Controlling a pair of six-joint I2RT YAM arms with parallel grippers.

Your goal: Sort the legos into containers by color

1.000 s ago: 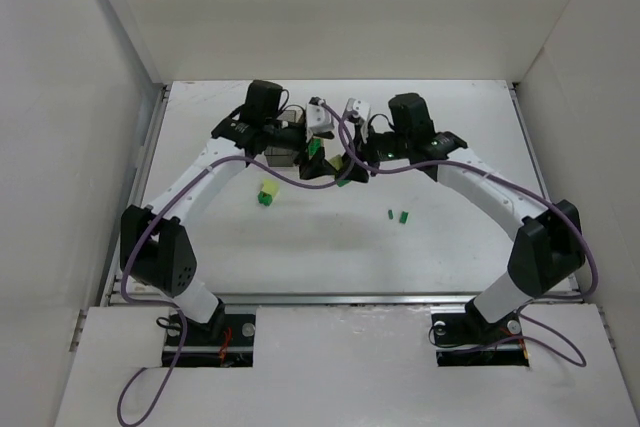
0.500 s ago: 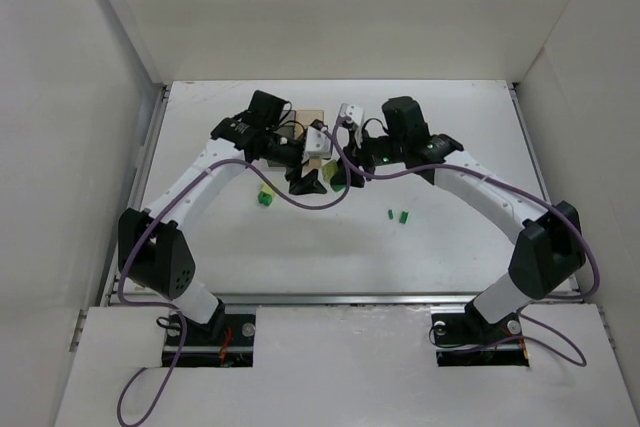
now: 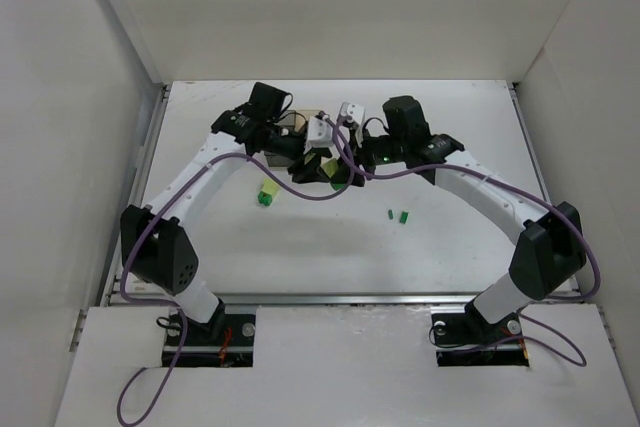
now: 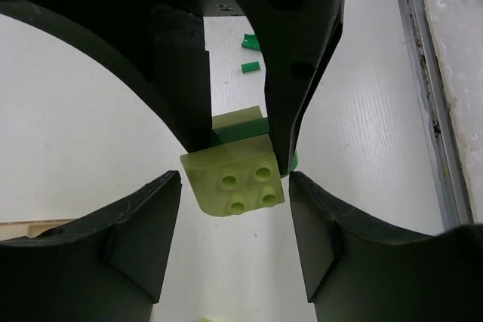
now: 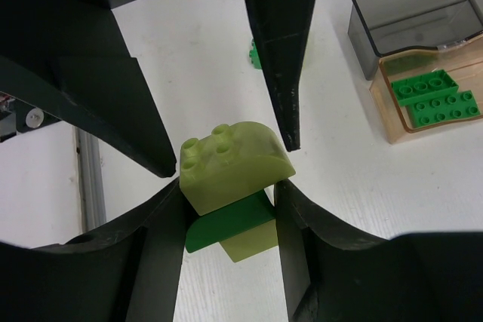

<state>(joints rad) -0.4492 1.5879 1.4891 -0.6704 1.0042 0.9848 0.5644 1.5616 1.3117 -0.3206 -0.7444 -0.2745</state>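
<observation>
Probably light, stiff: right hand (image 5: 229, 194) pinches the brick stack (image 5: 230, 213); left hand (image 4: 235, 180) flanks the flat sides of its pale end brick (image 4: 235, 186), grip unclear.

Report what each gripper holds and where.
Right gripper clamps the lego stack by its lower sides; left gripper flanks the pale top brick, hold uncertain.

site: robot lab cell | cues: 2 bolted arms (image 3: 195, 182), white partition walls (image 3: 90, 117), table (image 3: 320, 252)
</observation>
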